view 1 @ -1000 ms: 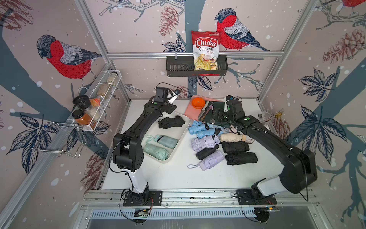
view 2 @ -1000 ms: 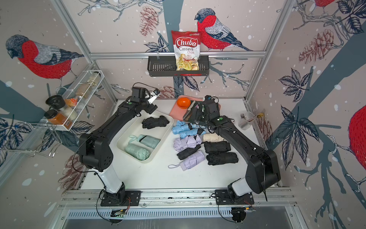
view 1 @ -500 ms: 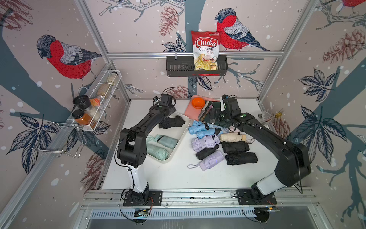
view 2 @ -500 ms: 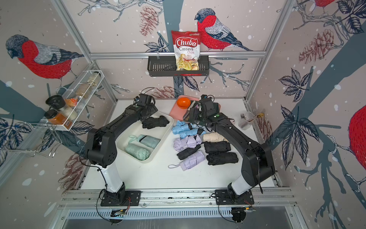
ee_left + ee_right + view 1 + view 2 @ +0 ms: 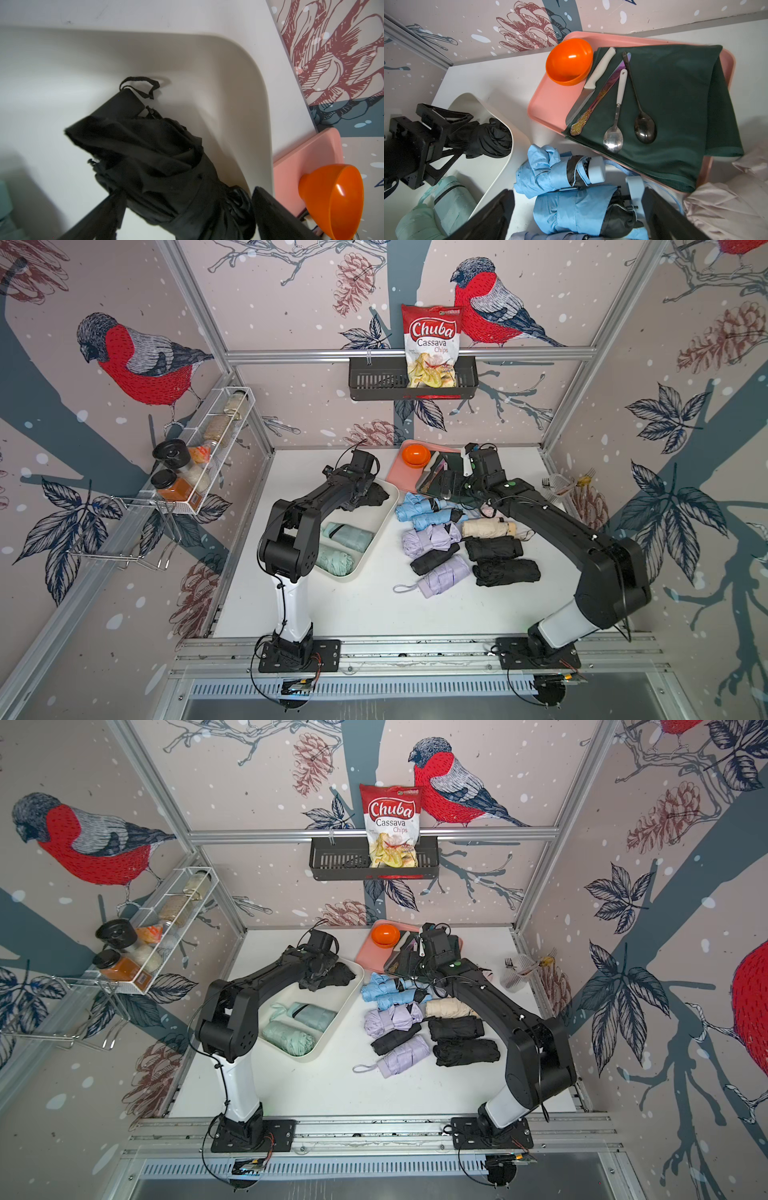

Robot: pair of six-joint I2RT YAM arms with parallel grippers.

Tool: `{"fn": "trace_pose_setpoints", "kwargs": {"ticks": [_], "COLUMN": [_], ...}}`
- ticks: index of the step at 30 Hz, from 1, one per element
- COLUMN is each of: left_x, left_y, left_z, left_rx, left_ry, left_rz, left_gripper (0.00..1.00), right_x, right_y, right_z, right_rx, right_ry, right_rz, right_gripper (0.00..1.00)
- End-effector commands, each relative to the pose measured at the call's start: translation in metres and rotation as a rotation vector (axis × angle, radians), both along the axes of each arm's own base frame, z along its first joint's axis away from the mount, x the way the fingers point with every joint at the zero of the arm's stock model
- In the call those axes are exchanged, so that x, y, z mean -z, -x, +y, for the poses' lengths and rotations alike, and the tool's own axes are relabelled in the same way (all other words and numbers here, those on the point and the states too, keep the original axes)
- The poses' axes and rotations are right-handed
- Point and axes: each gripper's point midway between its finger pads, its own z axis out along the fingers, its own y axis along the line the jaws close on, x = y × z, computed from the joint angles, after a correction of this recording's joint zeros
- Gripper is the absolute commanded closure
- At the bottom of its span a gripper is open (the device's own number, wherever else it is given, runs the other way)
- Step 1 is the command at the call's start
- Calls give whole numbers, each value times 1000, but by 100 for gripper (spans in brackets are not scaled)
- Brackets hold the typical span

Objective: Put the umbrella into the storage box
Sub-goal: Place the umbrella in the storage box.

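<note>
The cream-white storage box (image 5: 376, 526) lies left of centre in both top views. A black folded umbrella (image 5: 376, 495) rests at its far end, and two mint-green umbrellas (image 5: 349, 535) lie nearer me. My left gripper (image 5: 185, 194) is open and low in the box. Its fingers (image 5: 446, 116) stand on either side of the black umbrella (image 5: 155, 162). My right gripper (image 5: 577, 192) is open well above the table, near two light blue umbrellas (image 5: 571, 207) beside the box (image 5: 471, 104), with a wide gap on both sides.
A pile of lilac, black and cream umbrellas (image 5: 465, 547) lies right of the box. A pink tray (image 5: 550, 99) at the back carries an orange bowl (image 5: 569, 61), a green cloth (image 5: 675, 93) and cutlery. A clear cup of forks (image 5: 559, 485) stands at the right wall.
My left gripper has come down from near the back wall onto the black umbrella in the box, and its jaws have widened. The right arm has shifted only slightly.
</note>
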Motion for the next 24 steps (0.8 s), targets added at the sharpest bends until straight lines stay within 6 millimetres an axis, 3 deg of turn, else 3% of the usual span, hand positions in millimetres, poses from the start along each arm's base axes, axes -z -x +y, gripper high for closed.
{"fn": "trace_pose_setpoints", "kwargs": {"ticks": [1, 8, 16, 24], "left_x": [8, 18, 14, 13], "left_y": [-4, -2, 7, 0], "left_z": [1, -3, -12, -20], "left_rx": [-9, 75, 189, 319], "left_ry": [-14, -54, -88, -137], "left_rz": [15, 59, 59, 52], "left_gripper": [7, 32, 48, 59], "right_x": [-4, 1, 7, 11], "right_y": [-3, -4, -5, -1], "right_z": [3, 3, 6, 8], "right_rx": [-14, -5, -7, -15], "right_ry": [-11, -14, -33, -35], "right_rz": [-22, -12, 4, 24], "right_gripper": [0, 0, 0, 0]}}
